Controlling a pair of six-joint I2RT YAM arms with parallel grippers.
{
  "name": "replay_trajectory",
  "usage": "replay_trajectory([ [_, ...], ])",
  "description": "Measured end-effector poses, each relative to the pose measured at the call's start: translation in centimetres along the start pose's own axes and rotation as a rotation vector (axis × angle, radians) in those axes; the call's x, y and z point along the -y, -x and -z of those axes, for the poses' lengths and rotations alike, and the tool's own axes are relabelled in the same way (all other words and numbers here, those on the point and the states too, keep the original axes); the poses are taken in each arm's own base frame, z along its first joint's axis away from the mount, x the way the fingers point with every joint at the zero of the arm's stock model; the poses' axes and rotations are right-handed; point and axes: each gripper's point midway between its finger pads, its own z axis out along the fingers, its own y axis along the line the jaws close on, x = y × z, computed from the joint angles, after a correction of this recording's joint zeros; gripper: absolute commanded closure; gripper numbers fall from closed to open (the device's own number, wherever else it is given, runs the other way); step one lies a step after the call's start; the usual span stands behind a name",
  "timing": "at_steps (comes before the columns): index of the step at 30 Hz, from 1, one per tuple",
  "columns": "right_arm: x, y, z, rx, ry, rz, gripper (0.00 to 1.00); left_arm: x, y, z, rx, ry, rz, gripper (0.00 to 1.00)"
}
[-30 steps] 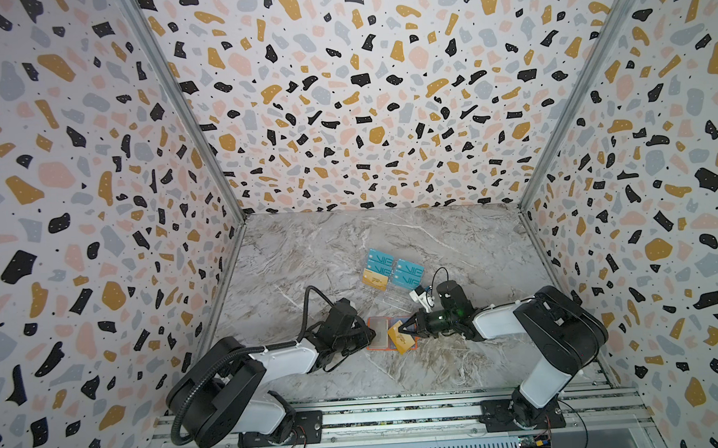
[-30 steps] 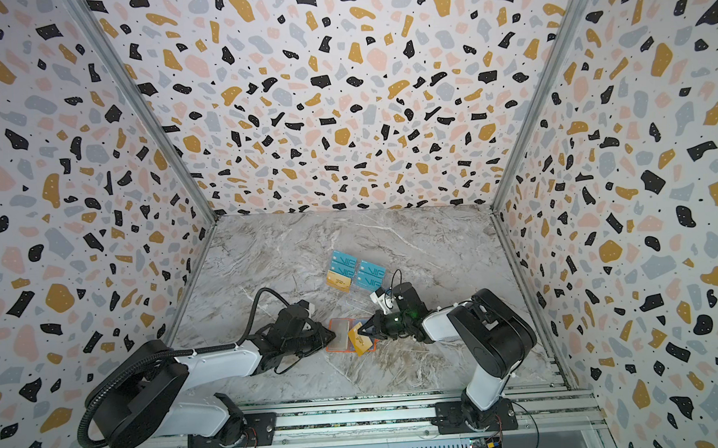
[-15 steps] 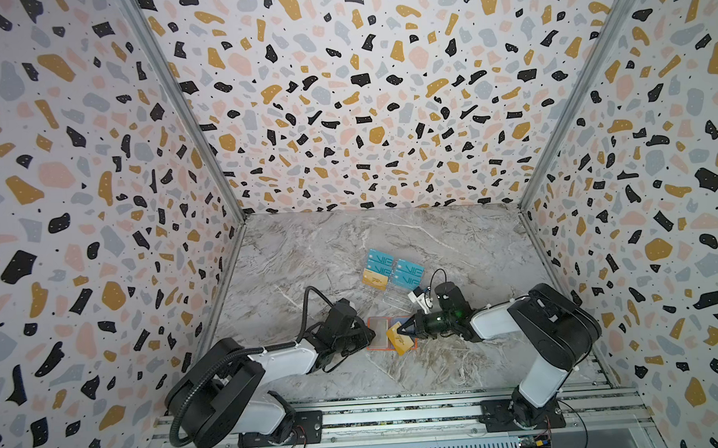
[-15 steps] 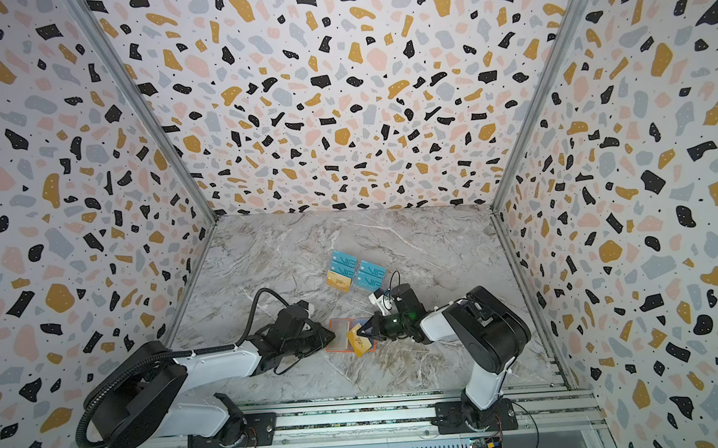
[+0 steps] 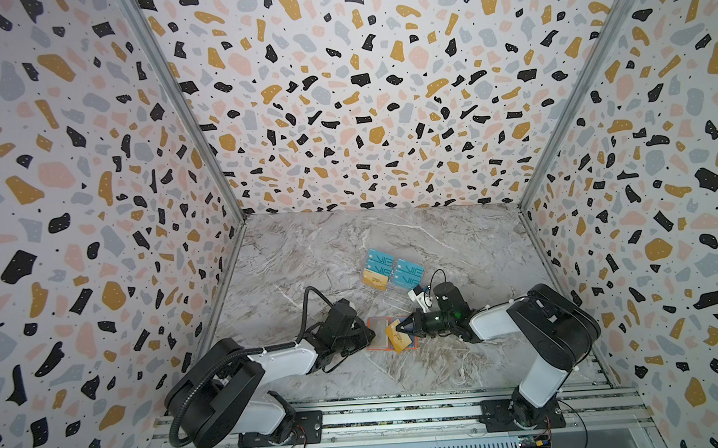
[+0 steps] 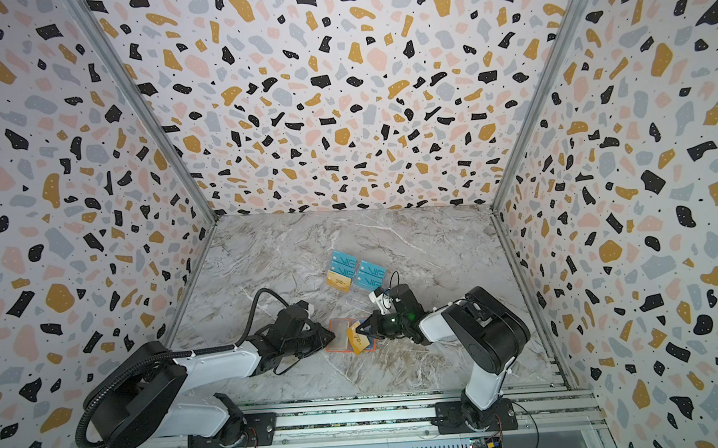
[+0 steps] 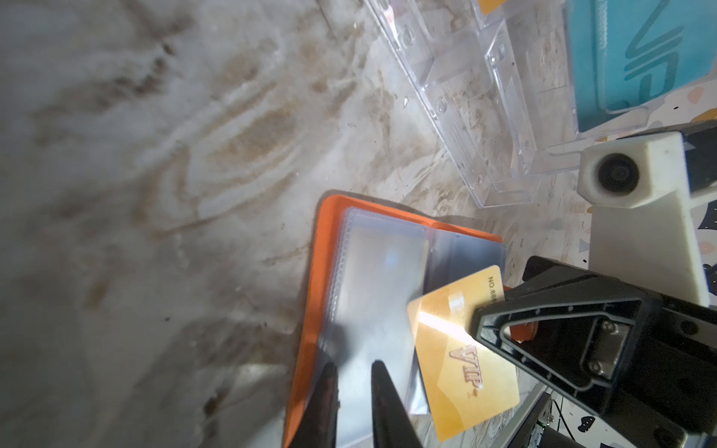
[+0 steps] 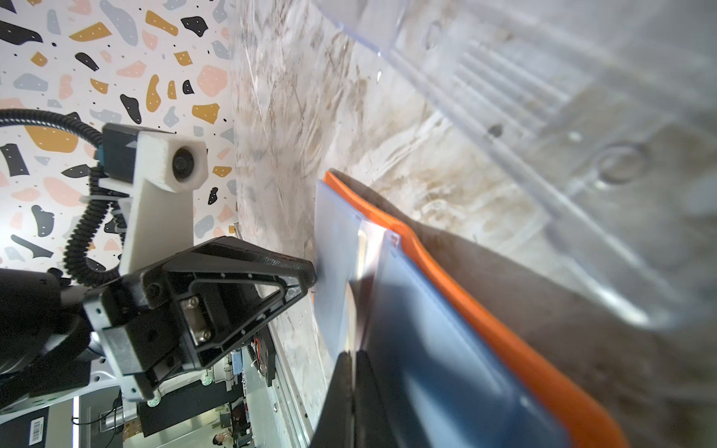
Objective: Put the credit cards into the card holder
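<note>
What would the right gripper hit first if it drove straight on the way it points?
Probably the open card holder: the right gripper points across its clear sleeves with a gold card pinched. Beyond them, the left gripper sits at the holder's far edge; heights are unclear.

Robot laboratory test cell. Indicators: three terrazzo-patterned wall panels (image 5: 343, 88) joined by bare aluminium corner profiles (image 5: 188, 116) enclose a grey marble-patterned table (image 5: 308, 252); two black-and-white robot arms (image 5: 280, 357) with exposed black cable conduit (image 5: 172, 424) are mounted on a slotted aluminium rail (image 5: 399, 418) at the front edge.
</note>
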Motion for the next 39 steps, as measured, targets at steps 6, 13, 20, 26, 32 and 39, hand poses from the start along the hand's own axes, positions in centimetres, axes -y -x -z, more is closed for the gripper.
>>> replay_trajectory([
  [6,-0.2,0.5,-0.1,0.027,-0.003,-0.011,1.00,0.0,0.0,0.0,0.002,-0.004,0.001,0.80],
  [13,-0.3,0.7,-0.6,0.067,-0.001,-0.030,1.00,0.1,0.0,0.0,0.002,-0.009,0.001,0.80],
  [20,-0.4,0.6,-0.9,0.108,-0.006,-0.037,1.00,0.1,-0.3,0.0,-0.010,-0.017,0.000,0.81],
  [26,-0.2,0.4,-1.4,0.135,-0.002,-0.033,1.00,0.2,-0.4,0.0,-0.015,-0.020,0.000,0.81],
  [32,0.1,0.3,-1.5,0.169,0.011,-0.043,1.00,0.2,-0.4,0.0,-0.018,-0.020,0.000,0.81],
  [39,0.4,0.6,-1.2,0.210,0.005,-0.060,1.00,0.1,-0.4,0.0,-0.018,-0.019,-0.002,0.81],
])
